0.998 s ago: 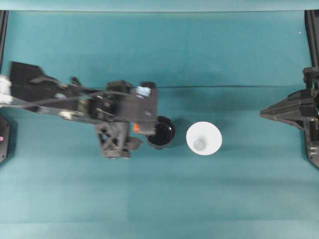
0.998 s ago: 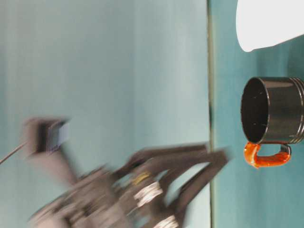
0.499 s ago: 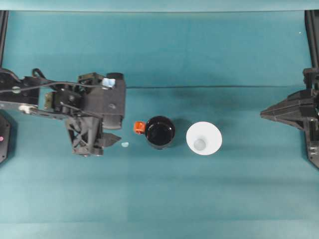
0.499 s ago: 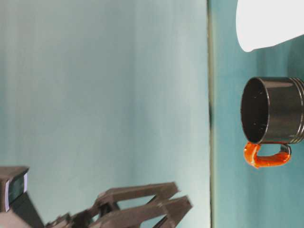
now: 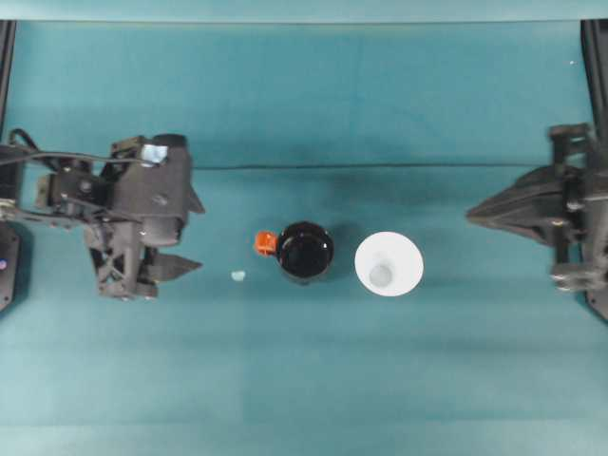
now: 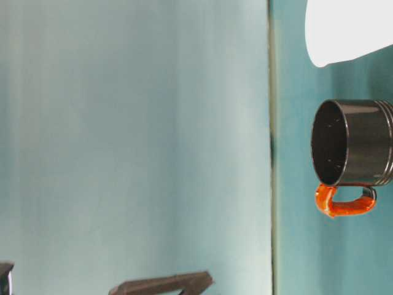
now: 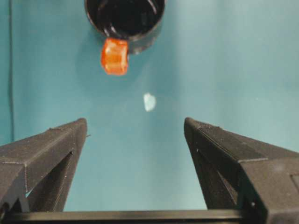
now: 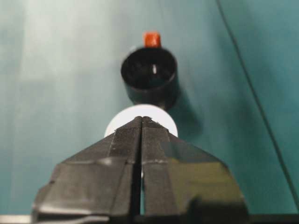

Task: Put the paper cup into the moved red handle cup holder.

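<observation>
The black red handle cup holder [image 5: 305, 252] stands upright at mid-table, its orange-red handle [image 5: 264, 243] pointing left. Just to its right stands the white paper cup [image 5: 389, 264], mouth up and apart from the holder. My left gripper [image 5: 195, 236] is open and holds nothing, well to the left of the holder. In the left wrist view the holder [image 7: 124, 16] lies ahead of the open left gripper [image 7: 135, 126]. My right gripper [image 5: 472, 216] is shut at the right, pointing at the cup. In the right wrist view its tip [image 8: 142, 119] covers part of the paper cup [image 8: 117, 125], with the holder [image 8: 149, 77] beyond.
A tiny pale scrap [image 5: 238, 275] lies on the teal cloth between the left gripper and the holder. A seam in the cloth [image 5: 380, 166] runs across the table behind the cups. Black frame posts [image 5: 596, 57] stand at the far corners.
My left arm has pulled back to the left, away from the holder, uncovering the handle and the scrap. My right arm has edged left toward the paper cup. Cup and holder have not moved.
</observation>
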`<state>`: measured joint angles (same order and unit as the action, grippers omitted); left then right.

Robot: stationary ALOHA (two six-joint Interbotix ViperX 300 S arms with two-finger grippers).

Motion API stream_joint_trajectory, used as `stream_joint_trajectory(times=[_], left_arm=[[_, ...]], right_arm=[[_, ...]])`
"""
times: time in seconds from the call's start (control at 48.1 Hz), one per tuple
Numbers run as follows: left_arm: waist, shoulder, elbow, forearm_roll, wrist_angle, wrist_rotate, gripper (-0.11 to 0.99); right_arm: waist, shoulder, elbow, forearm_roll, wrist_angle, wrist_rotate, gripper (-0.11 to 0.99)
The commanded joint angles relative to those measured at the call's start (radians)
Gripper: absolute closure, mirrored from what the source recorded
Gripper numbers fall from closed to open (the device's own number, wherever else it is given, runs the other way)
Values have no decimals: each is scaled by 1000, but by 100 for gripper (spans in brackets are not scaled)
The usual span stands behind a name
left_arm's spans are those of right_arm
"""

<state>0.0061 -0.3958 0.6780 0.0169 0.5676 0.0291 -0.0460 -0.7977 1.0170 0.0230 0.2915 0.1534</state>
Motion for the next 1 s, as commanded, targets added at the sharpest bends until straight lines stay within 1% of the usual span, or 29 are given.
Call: stream_joint_trajectory(times=[0.0,0.042,0.083,0.146,0.208,0.229,0.27,0.312,0.374,0.395,0.416,0.437,0.457,0.499,0.603,0.624,0.707,0.79,0.811,0.832,0.873,0.894,0.977], left_arm=[[-3,-32,5,3,-5,-2,-5],[-5,-40,9,3,-5,-3,-5],[-5,-48,17,3,-5,-3,-5],[-5,-52,20,3,-5,-3,-5],[-5,-52,21,2,-5,-3,-5],[-5,-52,21,3,-5,-3,-5],[-5,-54,21,3,-5,-2,-5],[-5,-54,21,3,-5,-2,-5],[-5,-54,23,3,-5,-2,-5],[-5,-54,25,3,-5,-2,-5],[-5,-55,25,3,-5,-2,-5],[-5,-55,25,3,-5,-2,-5],[-5,-57,25,3,-5,-2,-5],[-5,-58,26,3,-5,-3,-5],[-5,-63,31,3,-5,-3,-5],[-5,-63,32,3,-5,-3,-5],[-5,-67,34,3,-5,-5,-5],[-5,-69,34,3,-5,-5,-5],[-6,-67,35,2,-5,-5,-5],[-5,-67,34,3,-5,-5,-5],[-5,-67,35,3,-5,-5,-5],[-5,-67,34,3,-5,-5,-5],[-5,-67,34,3,-5,-5,-5]], right_arm=[[-3,192,-55,5,-2,20,94],[-2,219,-69,3,-2,31,91],[-5,244,-81,3,-2,41,88],[-15,268,-100,3,3,57,82],[-29,291,-115,3,11,78,71],[-32,296,-120,5,15,86,67],[-38,307,-129,3,23,98,55],[-40,316,-137,3,32,109,44],[-46,330,-150,5,55,118,25],[-46,336,-156,3,63,120,19],[-46,341,-161,5,71,120,13],[-46,347,-166,3,80,121,8],[-48,353,-172,5,91,123,4],[-46,370,-184,5,110,123,3],[-46,407,-216,3,146,123,9],[-46,416,-222,5,150,123,9],[-48,451,-250,3,181,123,9],[-51,492,-273,5,212,124,9],[-52,508,-281,8,224,126,9],[-52,520,-287,9,232,126,9],[-52,540,-298,11,250,129,9],[-55,551,-302,12,259,132,9],[-58,588,-319,11,284,146,9]])
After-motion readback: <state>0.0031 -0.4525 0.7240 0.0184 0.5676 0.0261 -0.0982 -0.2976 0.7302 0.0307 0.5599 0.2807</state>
